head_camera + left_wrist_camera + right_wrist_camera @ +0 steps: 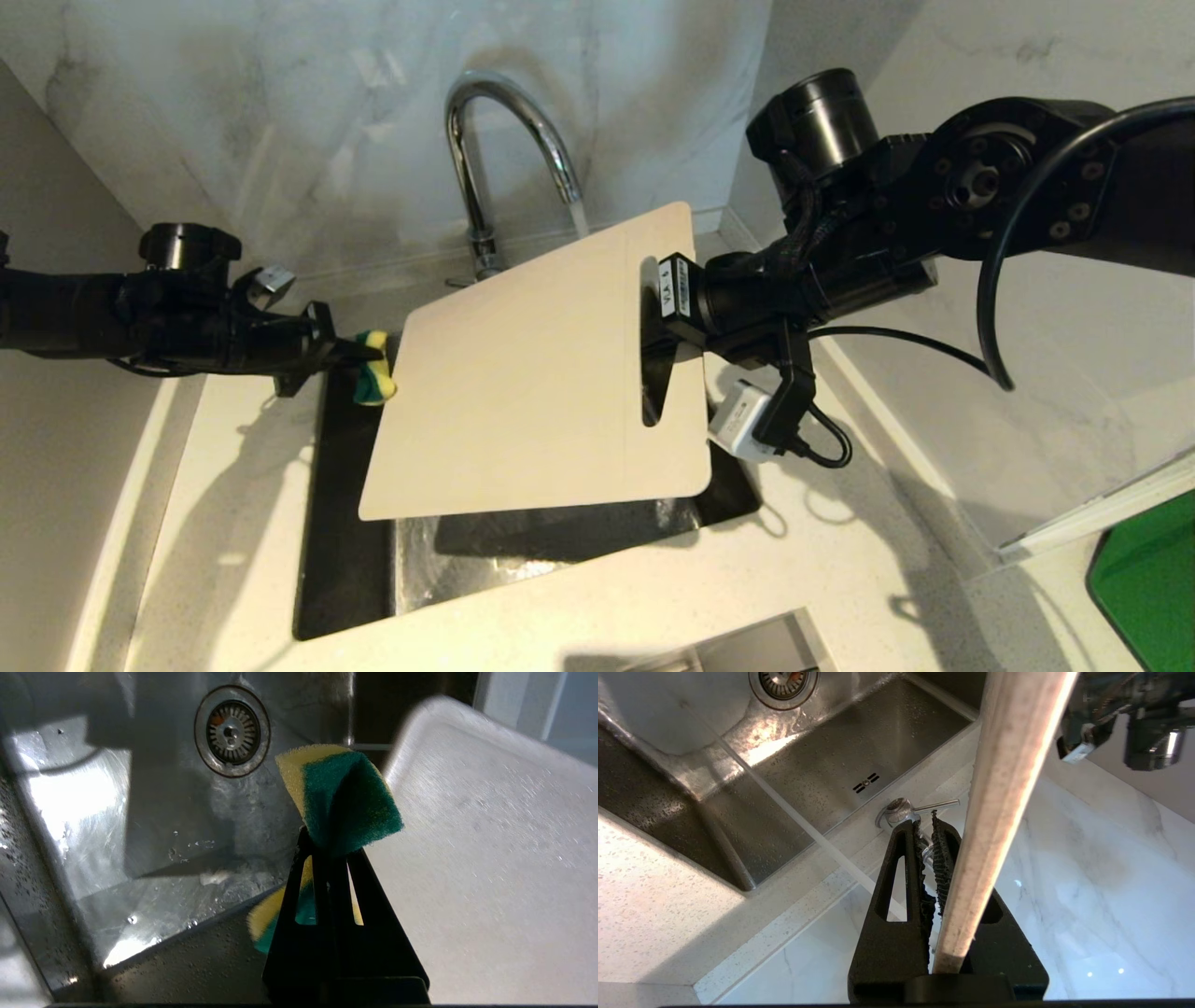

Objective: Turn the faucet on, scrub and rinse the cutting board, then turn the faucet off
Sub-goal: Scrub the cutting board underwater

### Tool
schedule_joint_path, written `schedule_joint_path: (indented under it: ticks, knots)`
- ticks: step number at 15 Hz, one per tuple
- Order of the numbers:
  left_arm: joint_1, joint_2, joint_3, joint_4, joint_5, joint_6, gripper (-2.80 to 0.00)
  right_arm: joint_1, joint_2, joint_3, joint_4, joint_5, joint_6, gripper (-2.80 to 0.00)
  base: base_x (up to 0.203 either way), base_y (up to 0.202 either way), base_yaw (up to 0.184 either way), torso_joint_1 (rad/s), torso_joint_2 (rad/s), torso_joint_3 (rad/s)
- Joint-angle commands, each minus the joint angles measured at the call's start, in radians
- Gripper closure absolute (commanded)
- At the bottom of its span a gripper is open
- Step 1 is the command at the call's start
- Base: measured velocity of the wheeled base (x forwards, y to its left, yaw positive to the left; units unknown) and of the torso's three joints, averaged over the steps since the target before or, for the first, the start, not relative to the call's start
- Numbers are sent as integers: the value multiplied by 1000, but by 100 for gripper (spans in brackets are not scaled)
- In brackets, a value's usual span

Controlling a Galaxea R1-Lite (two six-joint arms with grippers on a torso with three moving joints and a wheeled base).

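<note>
The cream-white cutting board (532, 373) hangs tilted over the sink. My right gripper (653, 336) holds it by the slot handle. In the right wrist view the board (1008, 788) runs edge-on past my right gripper (927, 830). The chrome faucet (495, 140) arches behind the board, and water runs from its spout past the board into the sink. Its base and thin lever (936, 806) show in the right wrist view. My left gripper (359, 350) is shut on a yellow-green sponge (373, 369) at the board's left edge. The sponge (341, 798) sits just beside the wet board (490, 858).
Below lies the steel sink (345, 560) with its drain (232, 730) and wet walls. White speckled counter (840, 579) surrounds it, and marble walls rise behind and to the right. A bright green flat thing (1144, 579) lies at the lower right.
</note>
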State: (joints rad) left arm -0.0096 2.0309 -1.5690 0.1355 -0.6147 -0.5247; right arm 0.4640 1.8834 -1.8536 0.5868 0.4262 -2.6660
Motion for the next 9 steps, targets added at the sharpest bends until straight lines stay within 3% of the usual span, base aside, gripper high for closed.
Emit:
schedule_joint_path:
  ticks: [1, 4, 6, 9]
  knots:
    - [-36, -79, 17, 5, -3, -14, 0, 0, 0, 1, 3, 0, -15, 0, 0, 0, 0, 0, 0, 0]
    - [-139, -203, 34, 8, -3, -68, 0, -1, 0, 1, 4, 0, -15, 0, 0, 0, 0, 0, 0, 0]
    - [-248, -294, 36, 17, -3, -122, 0, 0, 0, 1, 4, 0, -15, 0, 0, 0, 0, 0, 0, 0]
    - [-428, -373, 72, 67, 7, -146, 0, 1, -5, 2, 4, 0, -15, 0, 0, 0, 0, 0, 0, 0]
